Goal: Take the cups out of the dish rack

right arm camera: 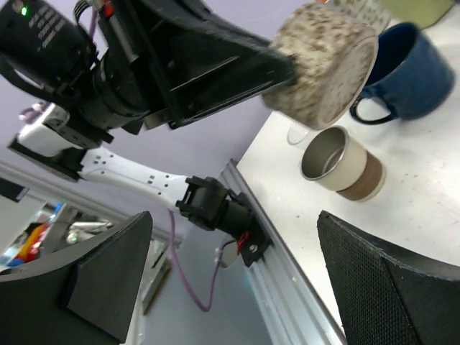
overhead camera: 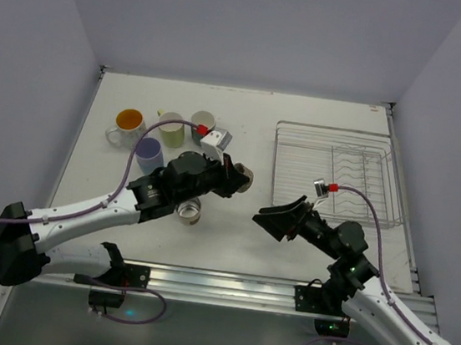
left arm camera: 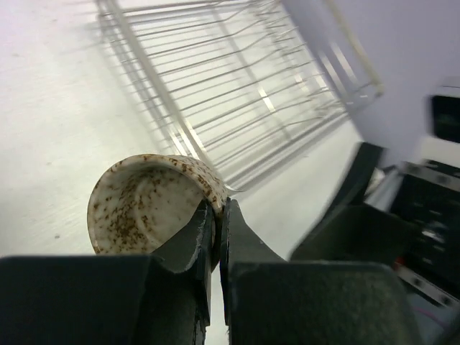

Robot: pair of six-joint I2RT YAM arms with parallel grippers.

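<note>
A speckled cream cup (left arm camera: 151, 208) hangs tilted above the table, and my left gripper (left arm camera: 218, 215) is shut on its rim, one finger inside and one outside. From above, this cup (overhead camera: 243, 177) is left of the dish rack (overhead camera: 336, 169), a silver wire basket with no cups showing in it. My right gripper (overhead camera: 279, 212) stands open and empty just right of the held cup. In the right wrist view the speckled cup (right arm camera: 323, 61) is above a steel cup (right arm camera: 341, 169) and a navy mug (right arm camera: 406, 72) on the table.
Cups stand at the table's left: an orange-inside white mug (overhead camera: 127, 124), a pale yellow-green one (overhead camera: 171, 129), a lavender one (overhead camera: 148, 154) and the steel cup (overhead camera: 188, 211) beneath the left arm. A metal rail (overhead camera: 225, 285) runs along the near edge.
</note>
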